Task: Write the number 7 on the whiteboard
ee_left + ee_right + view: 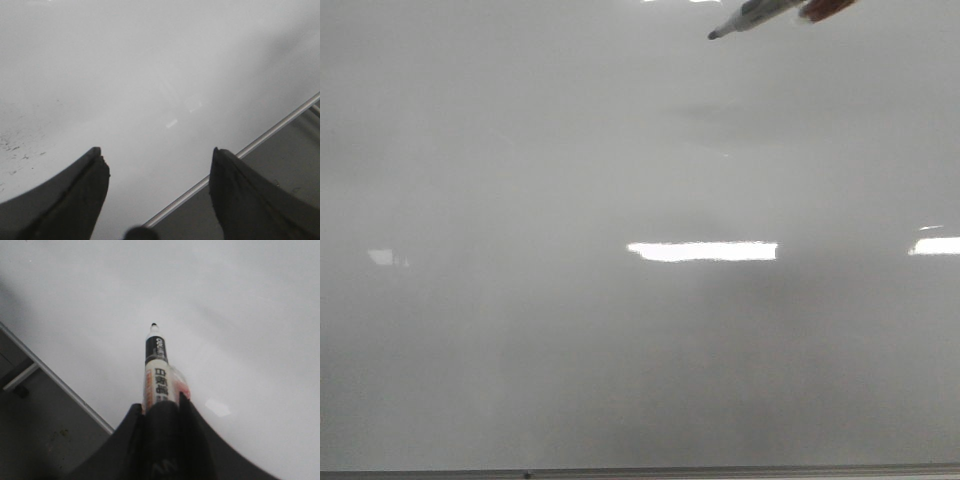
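glossy pale grey whiteboard (520, 350), no 7 yet: right gripper (161, 407) clamping white black-tipped marker (156, 365), left gripper (157, 165) gaping, empty; lowering tip squarely w/ light pressure advised.

The left claw (157, 165) has two matte black fingers (75, 200), broad and curved, tapering to blunt, slightly chipped tips. The right claw (162, 412) is the same dull black, with curved fingers (131, 440) flaring wide at the base.

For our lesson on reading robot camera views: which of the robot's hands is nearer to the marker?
Right. The right hand grips the marker, tip forward over the whiteboard. The left hand is open and empty near the board's frame edge, no marker beside it.
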You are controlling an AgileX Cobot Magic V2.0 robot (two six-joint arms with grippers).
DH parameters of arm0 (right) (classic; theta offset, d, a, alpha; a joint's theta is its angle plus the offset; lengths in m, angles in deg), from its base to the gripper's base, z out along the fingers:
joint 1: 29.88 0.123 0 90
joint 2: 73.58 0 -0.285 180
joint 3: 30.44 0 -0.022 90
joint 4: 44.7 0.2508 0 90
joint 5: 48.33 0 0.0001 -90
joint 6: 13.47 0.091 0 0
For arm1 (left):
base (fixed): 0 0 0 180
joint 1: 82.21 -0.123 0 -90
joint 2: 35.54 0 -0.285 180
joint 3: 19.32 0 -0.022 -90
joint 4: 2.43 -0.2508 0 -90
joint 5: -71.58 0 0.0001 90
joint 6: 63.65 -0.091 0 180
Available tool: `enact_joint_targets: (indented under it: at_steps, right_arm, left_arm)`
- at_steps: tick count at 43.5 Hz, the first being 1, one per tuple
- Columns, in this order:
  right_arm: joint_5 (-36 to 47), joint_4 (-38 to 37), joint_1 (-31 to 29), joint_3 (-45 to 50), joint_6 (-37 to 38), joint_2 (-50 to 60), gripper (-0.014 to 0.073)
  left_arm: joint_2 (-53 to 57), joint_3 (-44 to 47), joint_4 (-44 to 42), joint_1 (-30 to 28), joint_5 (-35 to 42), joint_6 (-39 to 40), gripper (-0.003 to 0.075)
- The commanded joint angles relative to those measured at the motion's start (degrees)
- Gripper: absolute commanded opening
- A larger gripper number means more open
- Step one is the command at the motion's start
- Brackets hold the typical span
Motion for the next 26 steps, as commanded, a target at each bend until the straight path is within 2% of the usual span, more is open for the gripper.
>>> enact_joint_targets:
  at_steps: [1, 26]
  right_arm:
    - [7.81, 1.93, 0.15, -1.41, 0.04, -1.12, -0.0067]
    - [14.39, 2.05, 0.15, -9.13, 0.14, -16.16, -0.0067]
  left_arm:
    - [-0.12, -1.36, 2.17, -0.21, 4.15, 0.66, 0.0441]
    - [-0.16, -1.36, 2.21, -0.21, 4.51, 0.66, 0.044]
